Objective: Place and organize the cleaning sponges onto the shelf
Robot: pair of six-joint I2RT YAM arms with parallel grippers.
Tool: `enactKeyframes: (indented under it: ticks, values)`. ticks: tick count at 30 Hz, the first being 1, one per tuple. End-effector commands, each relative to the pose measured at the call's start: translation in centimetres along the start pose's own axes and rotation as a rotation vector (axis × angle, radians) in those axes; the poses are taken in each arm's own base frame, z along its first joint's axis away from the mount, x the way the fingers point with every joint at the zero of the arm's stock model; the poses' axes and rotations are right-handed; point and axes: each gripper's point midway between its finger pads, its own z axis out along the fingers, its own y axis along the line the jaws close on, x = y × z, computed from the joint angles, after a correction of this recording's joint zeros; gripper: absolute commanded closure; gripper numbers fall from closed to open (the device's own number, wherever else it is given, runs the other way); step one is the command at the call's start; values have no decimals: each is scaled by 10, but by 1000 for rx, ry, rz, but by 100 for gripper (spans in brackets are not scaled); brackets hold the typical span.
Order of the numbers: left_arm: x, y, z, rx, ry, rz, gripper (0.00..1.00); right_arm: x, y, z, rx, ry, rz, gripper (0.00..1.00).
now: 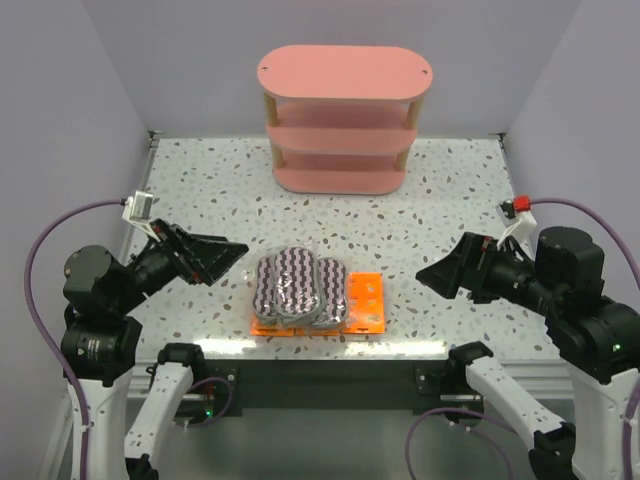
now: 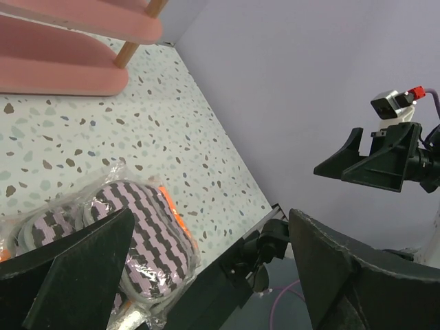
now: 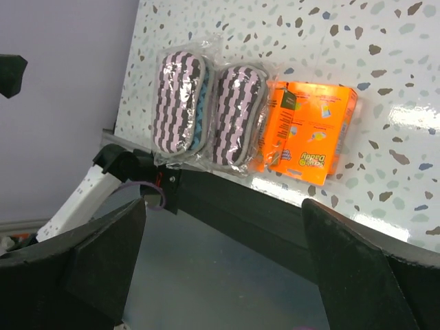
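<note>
Three zigzag-patterned sponge packs (image 1: 296,287) in clear wrap lie on orange packets (image 1: 364,300) near the table's front edge; they also show in the left wrist view (image 2: 141,240) and the right wrist view (image 3: 206,106), beside an orange packet (image 3: 309,130). The pink three-tier shelf (image 1: 345,115) stands at the back centre, empty; its lower boards show in the left wrist view (image 2: 62,69). My left gripper (image 1: 222,256) is open and empty, left of the pile. My right gripper (image 1: 432,276) is open and empty, right of it.
The speckled table (image 1: 200,190) is walled by lilac panels at left, right and back. Its black front edge (image 3: 275,213) runs just below the pile. Purple cables (image 1: 45,240) loop beside both arms.
</note>
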Motion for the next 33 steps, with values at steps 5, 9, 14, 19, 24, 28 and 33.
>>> enactKeyframes:
  ticks: [5, 9, 14, 19, 24, 28, 33]
  values:
    - [1, -6, -5, 10, -2, 12, 0, 26, -3, 8, -61, 132, -91, 1]
    - [15, 6, -8, -30, 37, 8, 0, 31, -14, 17, -32, 189, -127, 1]
    - [29, 15, -12, -60, 72, -3, 0, 29, -20, 39, -14, 239, -117, 1]
    - [32, 22, -13, -93, 79, -13, 0, 30, -13, 71, -41, 312, -131, 1]
    - [31, 29, -12, -134, 85, -22, 0, 37, 13, 117, -9, 368, -228, 1]
    - [26, 31, -14, -167, 65, -20, 0, 47, 32, 143, -42, 382, -198, 1]
    - [26, 35, -15, -189, 58, -24, 0, 69, 53, 171, 1, 396, -209, 1]
